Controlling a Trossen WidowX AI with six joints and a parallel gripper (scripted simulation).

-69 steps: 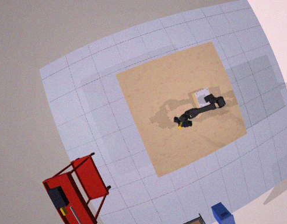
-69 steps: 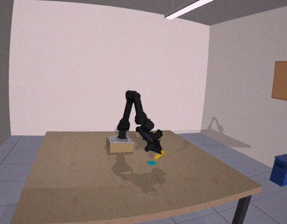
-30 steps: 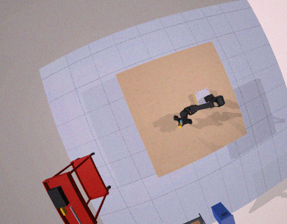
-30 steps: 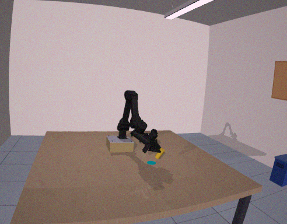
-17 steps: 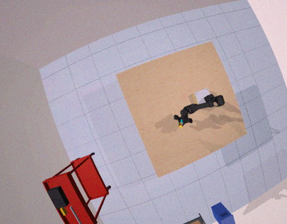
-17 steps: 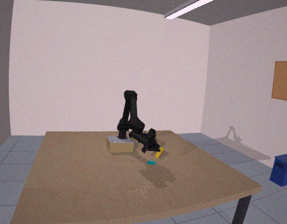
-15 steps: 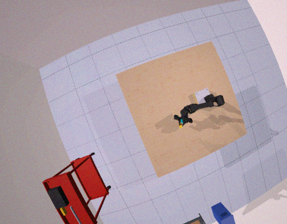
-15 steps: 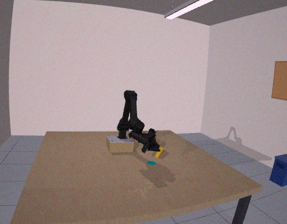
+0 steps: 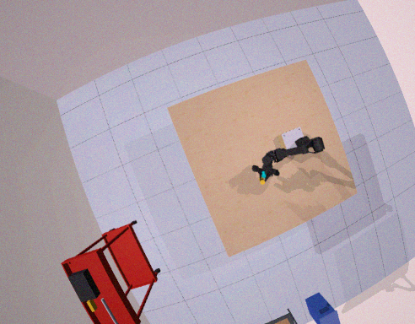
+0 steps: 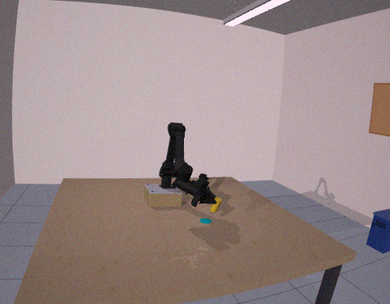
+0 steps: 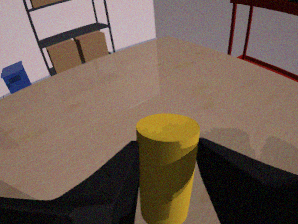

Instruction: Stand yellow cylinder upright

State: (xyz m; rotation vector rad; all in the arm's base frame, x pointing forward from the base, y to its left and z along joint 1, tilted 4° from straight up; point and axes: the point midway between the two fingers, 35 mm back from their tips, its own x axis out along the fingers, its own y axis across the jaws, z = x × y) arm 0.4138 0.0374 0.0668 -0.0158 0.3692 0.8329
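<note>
The yellow tall cylinder [image 9: 262, 182] [image 10: 216, 206] [image 11: 166, 170] is between the fingers of my gripper [image 10: 215, 201] [image 11: 167, 147], which is shut on it. In the exterior view the cylinder is nearly upright, its top leaning to the right, and it appears to hang above the table. The cyan circle [image 9: 263, 174] [image 10: 205, 221] lies flat on the table; in the exterior view it shows below and left of the cylinder's lower end. In the top view the gripper partly covers the circle. The circle is not visible in the wrist view.
The wooden table [image 9: 219, 126] [image 10: 111, 245] [image 11: 90, 115] bears the arm and a pale box [image 9: 293, 137] [image 10: 165, 199] beside the arm's base. A red cart [image 9: 131, 257], a blue bin [image 9: 322, 310] [image 10: 384, 231] [image 11: 16, 78] and a shelf with boxes [image 11: 75, 41] stand off the table.
</note>
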